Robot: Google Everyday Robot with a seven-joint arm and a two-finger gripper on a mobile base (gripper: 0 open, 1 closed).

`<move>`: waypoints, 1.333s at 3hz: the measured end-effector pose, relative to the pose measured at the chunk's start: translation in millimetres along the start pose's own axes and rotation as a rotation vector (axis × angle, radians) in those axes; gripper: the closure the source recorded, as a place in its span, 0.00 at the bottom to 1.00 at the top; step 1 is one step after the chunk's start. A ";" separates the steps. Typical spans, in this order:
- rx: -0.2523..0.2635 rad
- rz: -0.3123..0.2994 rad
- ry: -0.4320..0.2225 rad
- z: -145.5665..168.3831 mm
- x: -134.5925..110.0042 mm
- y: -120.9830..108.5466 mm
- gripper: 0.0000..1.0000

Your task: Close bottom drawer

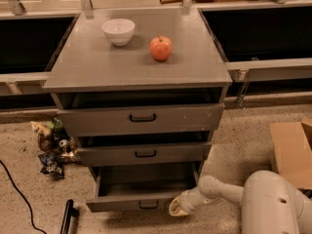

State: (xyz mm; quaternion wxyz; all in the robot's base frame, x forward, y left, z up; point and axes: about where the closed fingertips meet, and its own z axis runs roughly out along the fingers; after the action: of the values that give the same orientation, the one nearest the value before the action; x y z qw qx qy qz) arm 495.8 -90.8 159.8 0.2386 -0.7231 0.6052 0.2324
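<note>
Grey bench (97, 67) with three drawers stands on a speckled floor (243, 140); on its top sit a white bowl (118, 31) and a red apple (161, 48), near each other but apart; the bottom drawer (146, 182) is pulled well out under the middle drawer (145, 153), its plain interior showing; the robot's pincer (179, 207) is low down at the right end of that drawer's front panel, and whether it is released or clenched I cannot tell; crumpled snack packets (51, 145) lie left of the bench; a black cable (14, 191) curls nearby; a cardboard box (292, 150) sits at the right.
</note>
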 end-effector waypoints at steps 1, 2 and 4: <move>0.043 0.006 -0.004 -6.5 6.2 -14.9 0.82; 0.067 0.018 -0.010 -10.9 12.5 -24.7 0.59; 0.116 0.038 -0.043 -21.9 22.5 -44.4 0.12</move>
State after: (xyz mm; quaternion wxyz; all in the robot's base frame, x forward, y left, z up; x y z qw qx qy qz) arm 544.2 -114.9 165.6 0.2889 -0.6912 0.6259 0.2169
